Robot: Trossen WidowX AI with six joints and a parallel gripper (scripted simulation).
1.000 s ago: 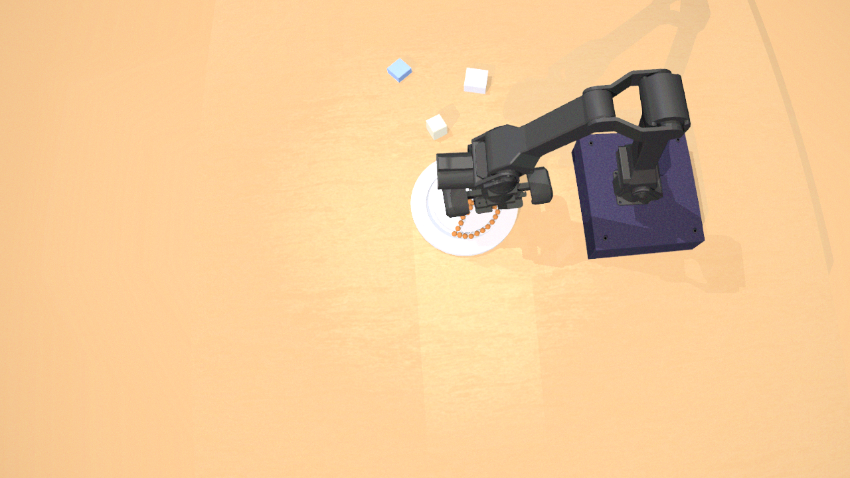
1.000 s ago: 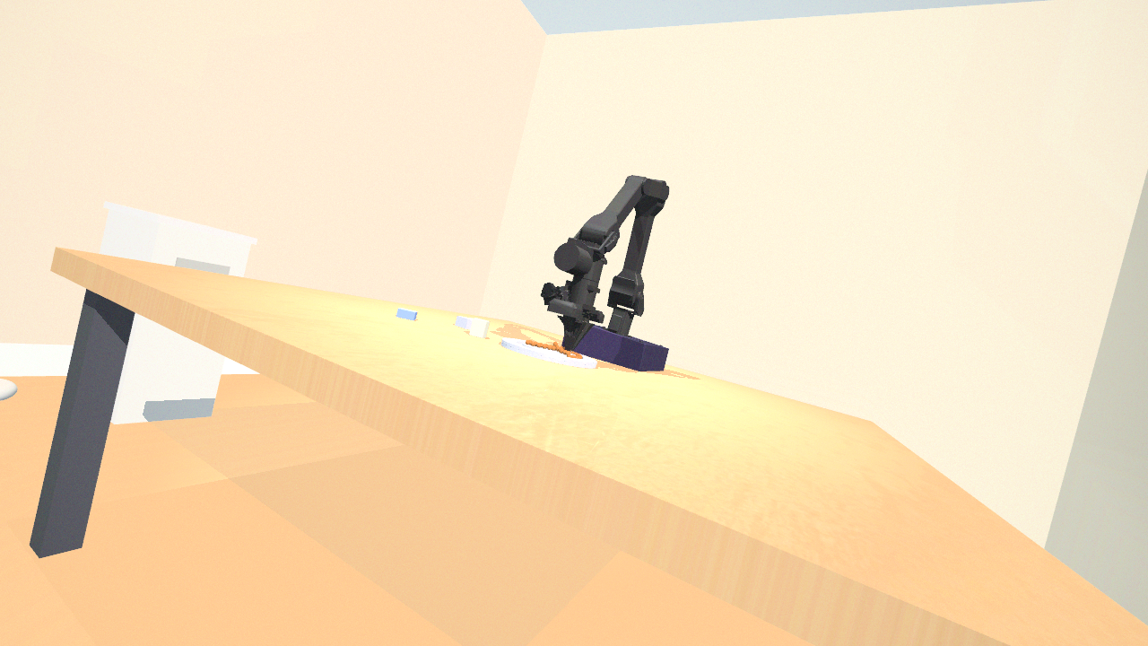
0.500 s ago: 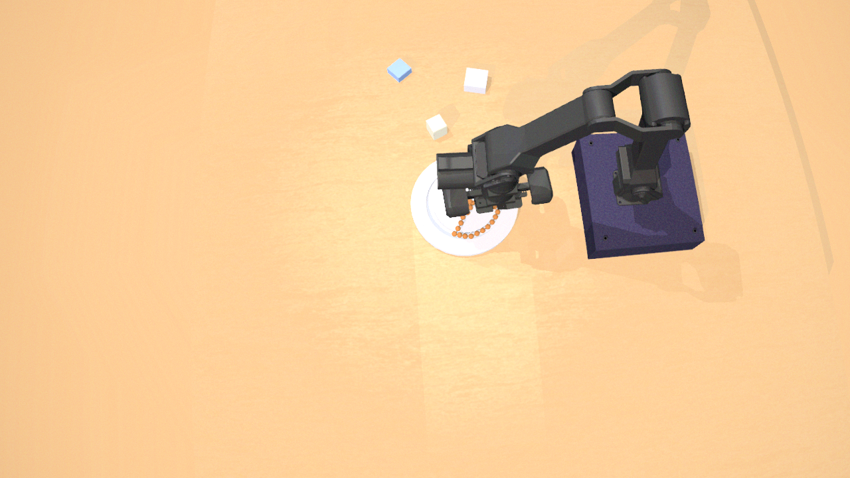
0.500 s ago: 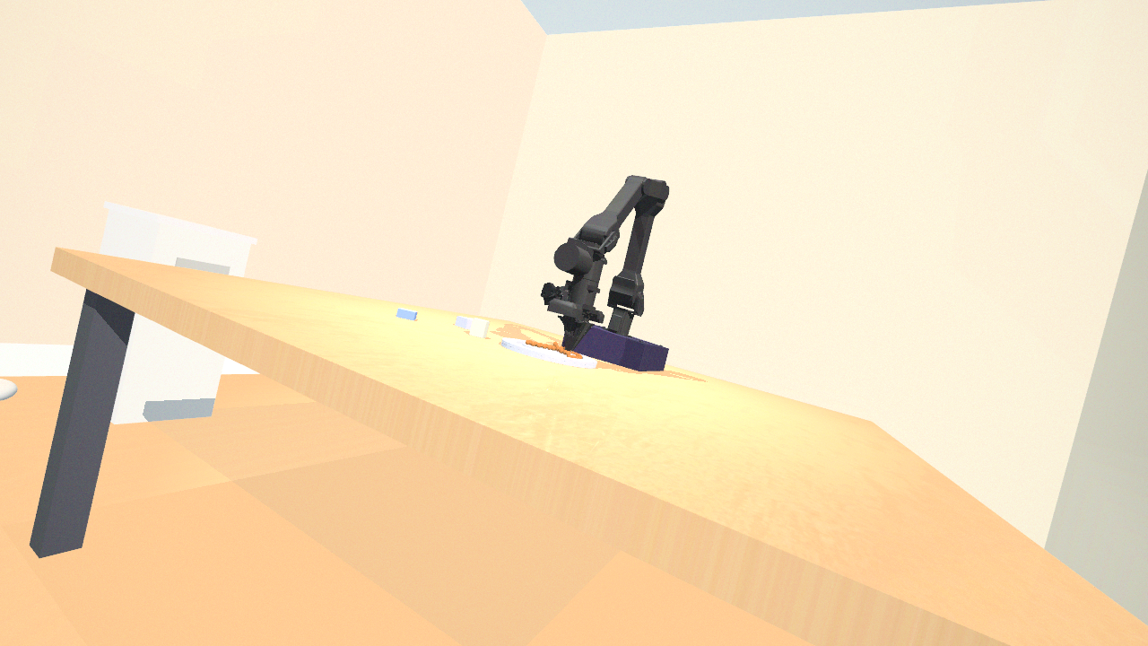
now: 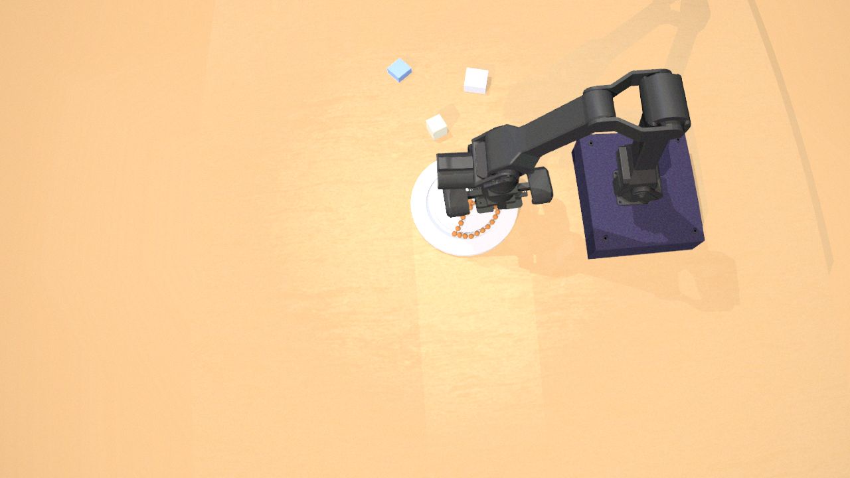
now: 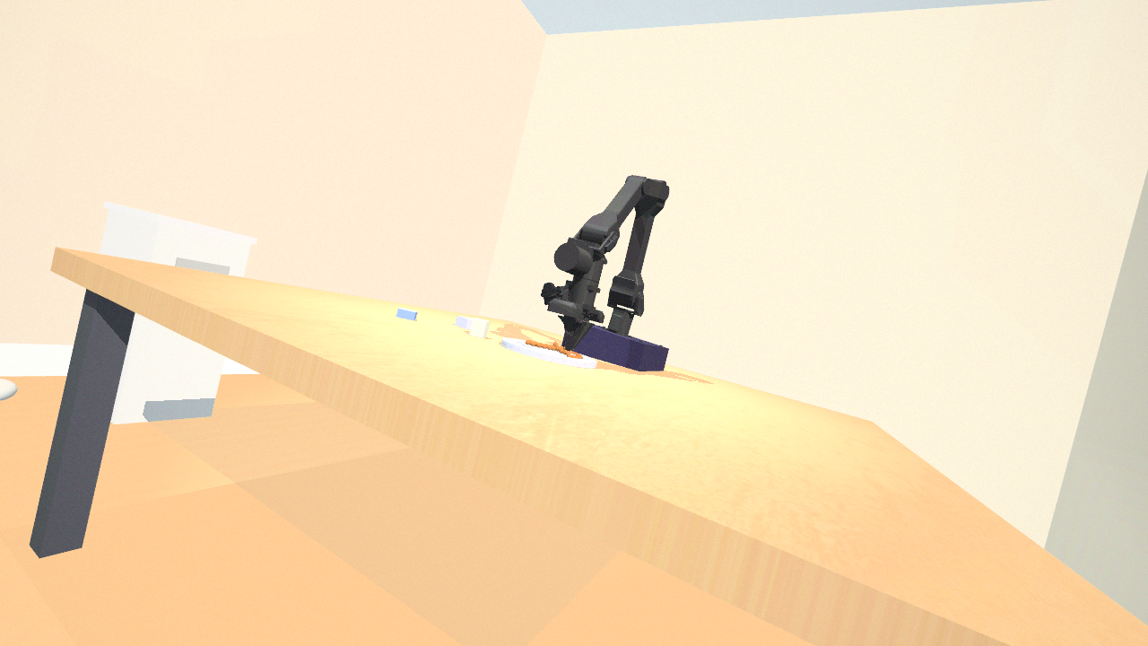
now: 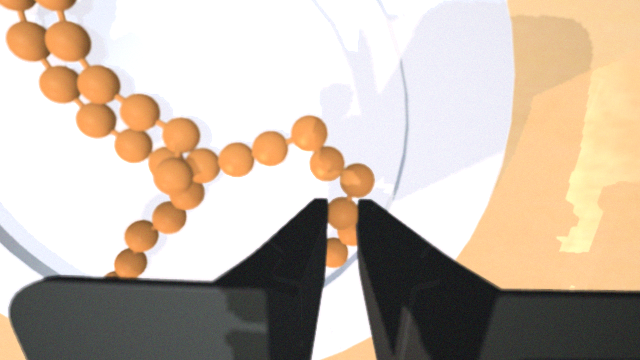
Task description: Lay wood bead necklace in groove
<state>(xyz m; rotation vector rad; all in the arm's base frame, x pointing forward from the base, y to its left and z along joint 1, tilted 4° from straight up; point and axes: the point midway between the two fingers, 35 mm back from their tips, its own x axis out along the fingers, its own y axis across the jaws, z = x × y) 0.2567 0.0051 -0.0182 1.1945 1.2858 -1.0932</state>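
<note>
The wood bead necklace [image 5: 476,233] [image 6: 539,344] [image 7: 270,148] is a chain of orange beads lying on the white round bead board [image 5: 421,222] [image 6: 513,346] [image 7: 465,100]. In the wrist view it crosses itself left of the middle, and two strands run side by side to the upper left. A bend lies near the groove at the right. My gripper [image 7: 343,201] is shut on a bead of the necklace at this bend, low over the board. In the top view the arm hides the fingertips and the upper part of the necklace.
A blue block [image 5: 399,70] [image 6: 406,314], a white block [image 5: 475,80] and a cream block [image 5: 436,127] [image 6: 479,327] lie beyond the board on the wooden table [image 5: 267,356] [image 6: 610,449]. The arm's dark purple base [image 5: 647,228] [image 6: 618,349] stands just right of the board.
</note>
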